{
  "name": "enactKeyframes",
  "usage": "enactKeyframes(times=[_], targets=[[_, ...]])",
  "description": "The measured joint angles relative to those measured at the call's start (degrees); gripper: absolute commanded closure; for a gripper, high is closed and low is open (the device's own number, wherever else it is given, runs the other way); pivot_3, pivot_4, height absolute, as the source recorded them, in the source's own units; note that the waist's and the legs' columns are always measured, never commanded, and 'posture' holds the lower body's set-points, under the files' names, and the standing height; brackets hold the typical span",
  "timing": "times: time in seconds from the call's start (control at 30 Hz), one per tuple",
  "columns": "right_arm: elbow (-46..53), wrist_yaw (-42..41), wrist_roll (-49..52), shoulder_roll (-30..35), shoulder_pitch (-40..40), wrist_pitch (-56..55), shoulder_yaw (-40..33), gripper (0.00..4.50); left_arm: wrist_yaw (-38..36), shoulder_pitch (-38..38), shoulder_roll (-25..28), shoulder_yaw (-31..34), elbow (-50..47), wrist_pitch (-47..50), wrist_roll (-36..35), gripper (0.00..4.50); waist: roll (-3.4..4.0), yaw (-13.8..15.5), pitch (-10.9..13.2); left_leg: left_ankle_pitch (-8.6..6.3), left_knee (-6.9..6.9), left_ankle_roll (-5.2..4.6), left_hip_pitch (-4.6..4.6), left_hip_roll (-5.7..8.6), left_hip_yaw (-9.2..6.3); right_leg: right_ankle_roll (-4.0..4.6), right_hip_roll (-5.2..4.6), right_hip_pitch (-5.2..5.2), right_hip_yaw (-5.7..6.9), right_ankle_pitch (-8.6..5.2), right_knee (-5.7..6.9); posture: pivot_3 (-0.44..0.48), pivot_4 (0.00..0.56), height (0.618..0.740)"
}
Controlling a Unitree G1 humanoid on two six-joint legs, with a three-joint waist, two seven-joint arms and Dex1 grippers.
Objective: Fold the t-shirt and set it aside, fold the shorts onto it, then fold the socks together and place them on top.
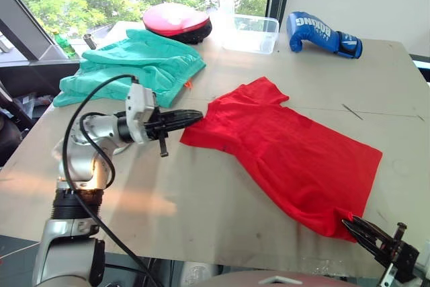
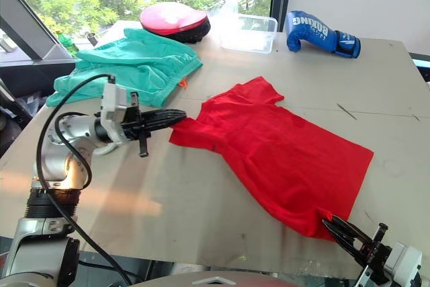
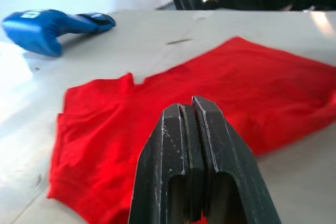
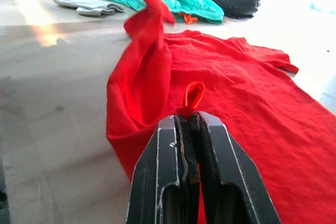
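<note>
Folding the t-shirt (image 1: pixel 289 152) is your step in hand: it lies spread on the counter (image 1: pixel 201 199), with the shorts (image 1: pixel 138 65) bunched well behind it. Your left gripper (image 1: pixel 191 117) has its jaws closed at a sleeve edge, your right gripper (image 1: pixel 353 225) has its jaws pinched on a hem corner (a red loop pokes out). Next, I'd judge, carry both held edges across together, keeping the fabric taut.

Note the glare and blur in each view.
Left eye view: sunlit patch on the table near the left gripper. Left wrist view: boxing glove soft, far corner washed out. Right wrist view: right gripper sharp close up, bright glare behind the shorts.
</note>
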State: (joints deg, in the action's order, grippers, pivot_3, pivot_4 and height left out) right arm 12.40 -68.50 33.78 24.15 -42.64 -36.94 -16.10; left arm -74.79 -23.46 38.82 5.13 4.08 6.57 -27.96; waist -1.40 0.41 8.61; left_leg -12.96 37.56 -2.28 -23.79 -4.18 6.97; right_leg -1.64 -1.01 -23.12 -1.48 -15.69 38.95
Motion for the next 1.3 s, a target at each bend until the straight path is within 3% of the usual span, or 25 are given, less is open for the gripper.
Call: enactKeyframes(times=[0.2,0.3,0.4,0.5,0.63,0.7,0.77,0.9,1.0,1.1,1.17,1.23,1.3], targets=[[-2.36,1.58,1.24,-2.06,-0.91,-2.08,-2.18,4.42,-2.71,0.53,0.32,-3.15,2.34,-1.3,2.54,4.5,0.01,0.07,-0.01,0.0,0.0,0.0,0.0,-0.01,0.03,0.17,-0.06,0.0,-0.01,-0.1,-0.01,0.0,0.15,0.735],[-3.01,10.09,4.98,1.63,6.52,4.81,-8.08,4.42,-6.76,-3.04,1.93,-3.4,6.0,5.18,-0.41,4.5,-0.01,-0.54,0.01,0.01,0.18,0.0,0.03,-0.02,-0.04,0.19,-0.12,0.08,0.01,-0.09,0.06,0.0,0.15,0.735],[-5.27,14.06,6.91,8.07,18.07,11.72,-10.17,4.42,-5.94,-12.35,0.32,-3.2,11.41,8.98,-1.52,4.5,0.0,-0.84,0.07,0.01,0.59,-0.03,-0.03,0.02,-0.1,0.19,0.03,0.13,0.03,-0.02,0.26,0.0,0.15,0.735],[-11.35,14.85,7.07,15.33,34.29,19.43,-9.25,4.42,-1.77,-25.26,-3.57,-1.55,20.81,10.35,-1.53,4.5,0.0,-0.88,0.12,-0.01,0.73,-0.09,-0.07,0.11,-0.14,-0.04,0.13,0.17,0.04,0.11,0.28,0.0,0.15,0.735],[-31.18,11.82,1.39,20.88,64.67,22.56,-4.03,4.42,5.09,-43.45,-5.85,2.28,38.59,7.4,-0.64,4.5,-0.06,-1.8,0.47,-0.03,0.72,-0.12,-0.23,0.22,-0.07,-0.13,0.31,-0.1,-0.17,0.16,0.41,0.0,0.15,0.735],[-42.75,8.83,-3.13,21.16,80.41,21.81,-0.13,4.42,7.91,-51.26,-5.19,4.59,46.9,3.64,0.42,4.5,-0.04,-2.32,0.48,0.03,0.55,0.0,-0.28,0.22,-0.08,-0.18,0.37,-0.26,-0.21,0.07,0.48,0.0,0.15,0.735],[-50.14,7.71,-6.1,20.46,89.81,20.45,2.0,4.42,9.83,-55.35,-4.45,5.9,51.67,0.72,1.42,4.5,-0.02,-2.41,0.47,0.1,0.45,0.16,-0.58,0.18,-0.08,-0.13,0.38,-0.6,-0.19,-0.03,0.48,0.0,0.15,0.735],[-71.23,8.73,-12.85,16.49,116.22,14.85,4.44,4.42,16.81,-66.15,-1.95,9.11,63.18,-5.45,3.67,4.5,0.22,-2.92,0.76,0.14,0.71,0.21,-2.21,0.08,0.17,-0.11,0.34,-2.51,-0.33,-0.03,1.02,0.0,0.15,0.735],[-77.91,10.74,-14.39,16.16,126.51,10.15,3.5,4.42,19.05,-72.67,0.52,11.68,65.22,-6.53,3.7,4.5,0.25,-2.73,0.84,0.15,0.5,0.27,-2.39,0.06,0.33,-0.11,0.1,-2.67,-0.01,-0.03,0.89,0.0,0.15,0.735],[-81.12,11.12,-14.34,16.31,128.36,7.96,1.09,4.42,17.64,-75.5,3.54,13.93,64.39,-5.56,2.98,4.5,0.25,-2.43,0.84,0.13,0.39,0.27,-2.4,0.14,0.4,-0.14,-0.03,-2.55,0.13,-0.03,0.85,0.0,0.15,0.735],[-82.82,9.05,-13.54,16.21,126.75,7.93,-0.98,4.42,12.28,-74.31,4.97,14.76,59.95,1.51,0.82,4.5,0.24,-2.26,0.86,0.13,0.53,0.27,-2.5,0.19,0.34,-0.2,-0.08,-2.51,0.2,-0.06,0.82,0.0,0.15,0.735],[-82.95,6.11,-12.8,15.75,123.87,8.34,-2.36,4.42,6.97,-68.4,5.87,13.85,50.33,9.82,-1.56,4.5,0.32,-2.34,0.87,0.14,0.69,0.26,-2.47,0.19,0.32,-0.21,-0.1,-2.39,0.17,-0.07,0.87,0.0,0.15,0.735],[-82.63,1.98,-11.75,15.55,118.96,9.6,-3.6,4.42,2.79,-56.05,7.0,12.07,36.34,18.06,-4.11,4.5,0.41,-2.67,0.91,0.16,0.8,0.25,-1.96,0.12,0.25,-0.22,-0.09,-1.91,0.12,-0.05,0.97,0.0,0.15,0.735]])
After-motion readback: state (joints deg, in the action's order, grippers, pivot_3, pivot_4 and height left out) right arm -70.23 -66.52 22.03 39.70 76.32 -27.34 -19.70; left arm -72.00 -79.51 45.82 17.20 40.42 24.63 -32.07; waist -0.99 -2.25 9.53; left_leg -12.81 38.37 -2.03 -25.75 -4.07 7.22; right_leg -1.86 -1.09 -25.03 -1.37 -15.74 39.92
